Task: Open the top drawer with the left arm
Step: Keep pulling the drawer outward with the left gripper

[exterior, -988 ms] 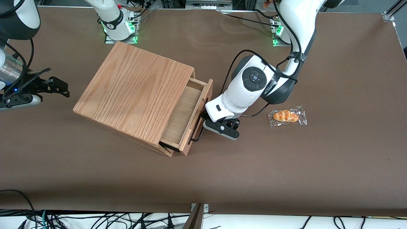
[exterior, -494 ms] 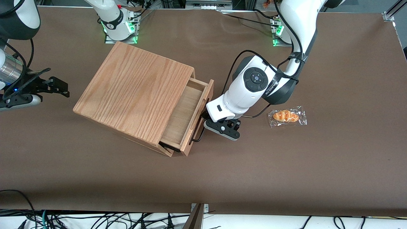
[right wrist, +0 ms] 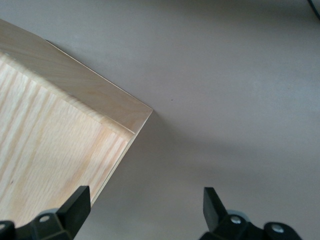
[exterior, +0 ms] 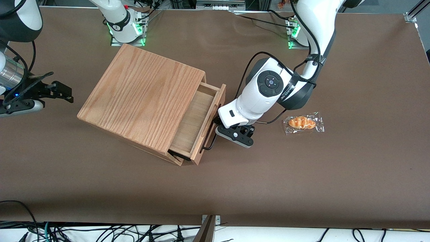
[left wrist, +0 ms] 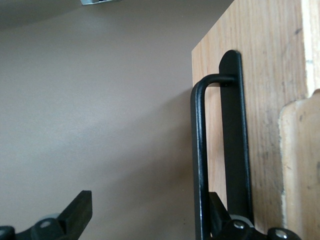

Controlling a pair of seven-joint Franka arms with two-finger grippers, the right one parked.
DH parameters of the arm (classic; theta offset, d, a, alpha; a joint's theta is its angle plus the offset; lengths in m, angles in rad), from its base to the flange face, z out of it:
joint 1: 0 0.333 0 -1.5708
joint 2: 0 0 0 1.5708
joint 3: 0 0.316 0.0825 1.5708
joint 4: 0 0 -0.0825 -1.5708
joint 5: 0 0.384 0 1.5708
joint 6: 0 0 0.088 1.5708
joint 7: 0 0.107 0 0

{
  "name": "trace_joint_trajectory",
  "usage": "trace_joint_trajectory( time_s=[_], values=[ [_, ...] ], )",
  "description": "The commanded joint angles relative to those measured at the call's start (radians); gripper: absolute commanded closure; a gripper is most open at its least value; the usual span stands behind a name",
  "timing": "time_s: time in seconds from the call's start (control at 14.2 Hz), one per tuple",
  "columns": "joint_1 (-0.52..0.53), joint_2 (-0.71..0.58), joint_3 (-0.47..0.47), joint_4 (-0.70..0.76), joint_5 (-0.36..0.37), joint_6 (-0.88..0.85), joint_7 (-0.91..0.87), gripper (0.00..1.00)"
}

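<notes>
Light oak is what catches the eye: a wooden cabinet [exterior: 141, 101] sits on the brown table [exterior: 302, 185], and its top drawer [exterior: 198, 121] is pulled partway out toward the working arm's end, showing paler smooth wood inside. A long thin black bar handle [exterior: 209, 134] runs along the drawer's front panel. The left arm [exterior: 268, 90], white with a dark grey wrist and a round black button panel, reaches down so that its gripper [exterior: 215, 129] is right at that handle, in front of the drawer. From the wrist camera the handle [left wrist: 200, 165] stands out from the oak front panel [left wrist: 265, 100]; one finger [left wrist: 222, 220] sits tucked between the bar and the panel, while the other finger [left wrist: 77, 212] is well apart from it over bare table, so the jaws are spread wide with the bar between them, not clamped on it. A small bread roll in clear wrapping [exterior: 303, 123] lies on the table near the arm's wrist, toward the working arm's end.
</notes>
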Motion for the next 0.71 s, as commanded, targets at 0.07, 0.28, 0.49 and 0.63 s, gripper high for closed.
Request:
trace_joint_trajectory(
  time_s=[0.07,0.28,0.49,0.63],
  values=[
    [0.012,-0.026,0.0,-0.019,0.032,-0.026,0.022,0.0],
    [0.012,-0.026,0.002,-0.027,0.032,-0.026,0.048,0.0],
    [0.021,-0.023,0.002,-0.03,0.031,-0.026,0.073,0.0],
    [0.021,-0.018,0.002,-0.03,0.031,-0.026,0.074,0.0]
  ],
)
